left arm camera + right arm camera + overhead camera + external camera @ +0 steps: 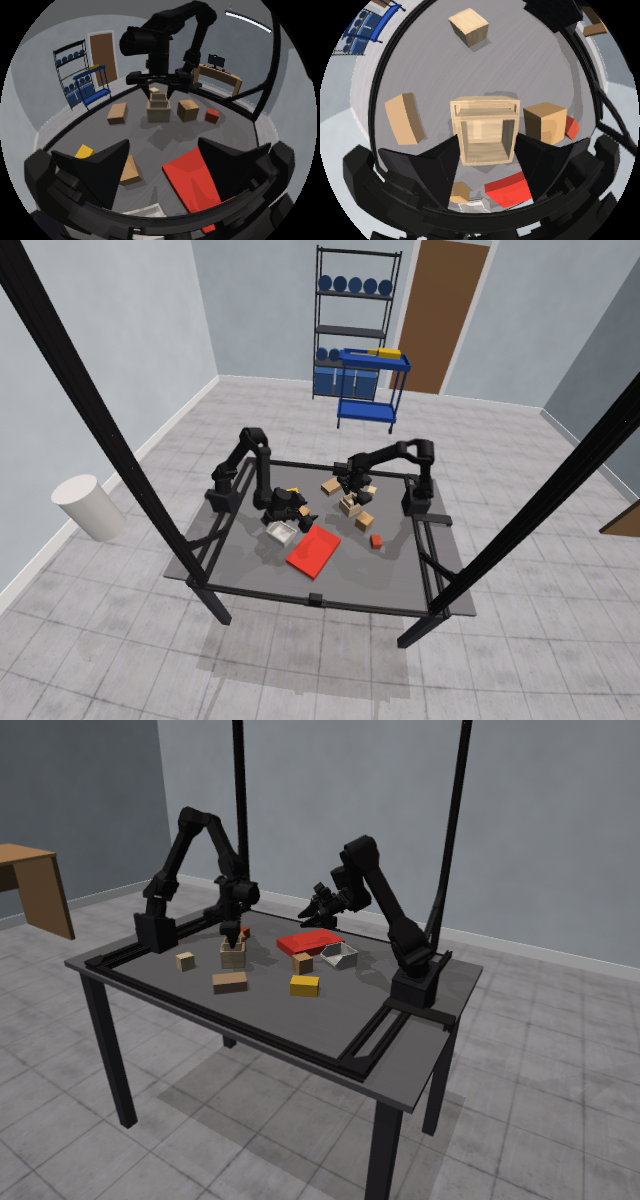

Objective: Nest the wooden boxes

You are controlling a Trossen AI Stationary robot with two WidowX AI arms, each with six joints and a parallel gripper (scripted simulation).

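The biggest open wooden box (351, 510) (233, 959) (158, 116) stands mouth up on the table. A smaller open wooden box (349, 500) (159, 99) (487, 118) is at its mouth, open side up, its rim above the big box's rim. How deep it sits, and whether a further box is inside, is unclear. My right gripper (232, 942) (158, 100) (486, 136) is shut on this smaller box, a finger on each side. My left gripper (301, 920) (164, 142) is open and empty, above the table near the red slab.
A tan cube (363, 522) (188, 111) (545, 122) and a red block (375, 541) are beside the boxes. Around them are a flat tan block (330, 486) (230, 982), a pale block (185, 961) (468, 26), a small brown block (302, 963), a yellow block (304, 986), a grey tray (273, 538) and a red slab (313, 552).
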